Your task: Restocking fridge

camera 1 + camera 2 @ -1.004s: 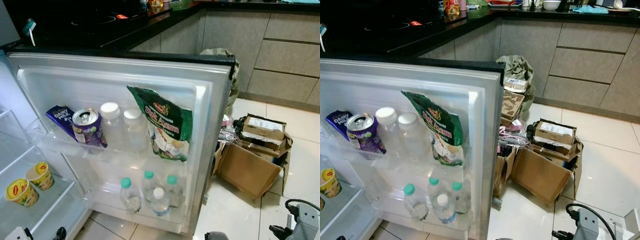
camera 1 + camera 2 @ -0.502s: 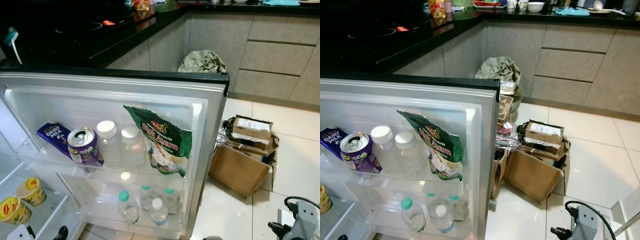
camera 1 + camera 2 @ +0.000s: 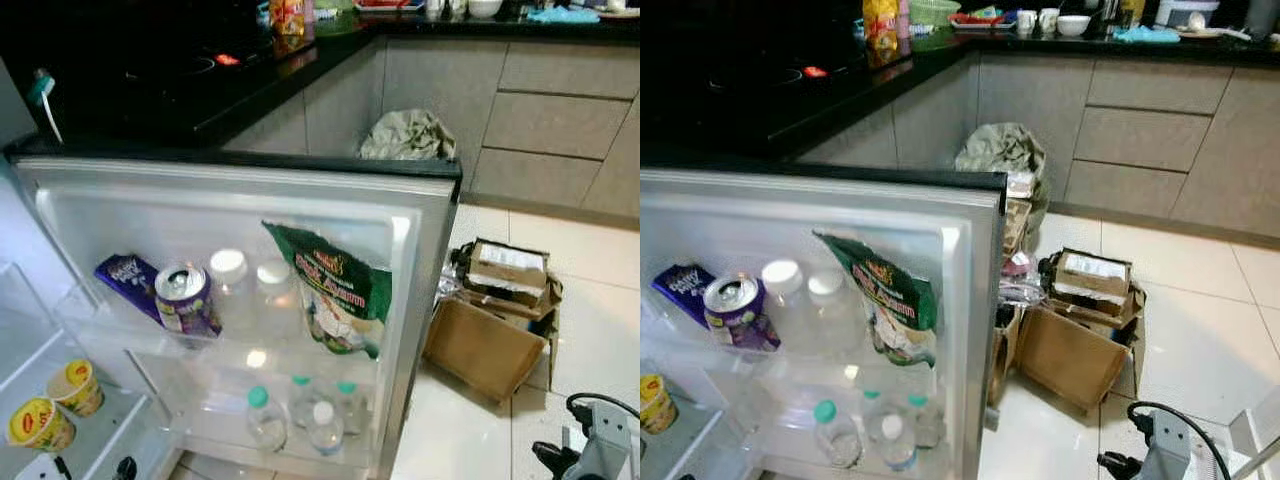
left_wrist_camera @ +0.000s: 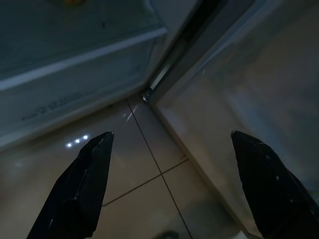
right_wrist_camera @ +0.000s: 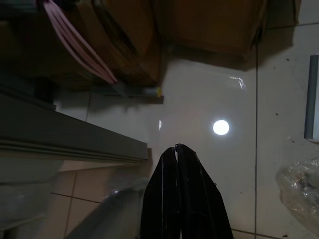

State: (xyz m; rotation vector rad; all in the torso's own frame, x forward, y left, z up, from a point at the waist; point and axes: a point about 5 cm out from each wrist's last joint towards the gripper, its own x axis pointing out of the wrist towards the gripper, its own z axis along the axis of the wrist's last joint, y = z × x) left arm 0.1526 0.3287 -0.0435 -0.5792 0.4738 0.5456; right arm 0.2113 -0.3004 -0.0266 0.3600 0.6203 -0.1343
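Note:
The fridge door (image 3: 150,205) stands wide open before me. Its upper shelf holds a purple chocolate bar (image 3: 128,280), a purple can (image 3: 185,298), two white-capped bottles (image 3: 232,285) and a green snack packet (image 3: 335,295). Small water bottles (image 3: 265,420) stand on the lower door shelf. Two yellow cup noodles (image 3: 40,425) sit on a fridge shelf at the left. My left gripper (image 4: 170,134) hangs open over the floor tiles by the door's hinge corner. Low beside the door's outer edge, my right gripper (image 5: 175,147) is shut with nothing in it.
Open cardboard boxes (image 3: 495,330) lie on the tiled floor right of the door, with a grey-green bag (image 3: 410,135) behind them. A black counter (image 3: 150,90) runs above the fridge, and grey cabinets (image 3: 1140,130) line the back wall. A plastic bag (image 5: 301,191) lies near the right gripper.
The whole picture has shifted a little as the camera moved. The things on the door shelves and both hanging arms keep their places.

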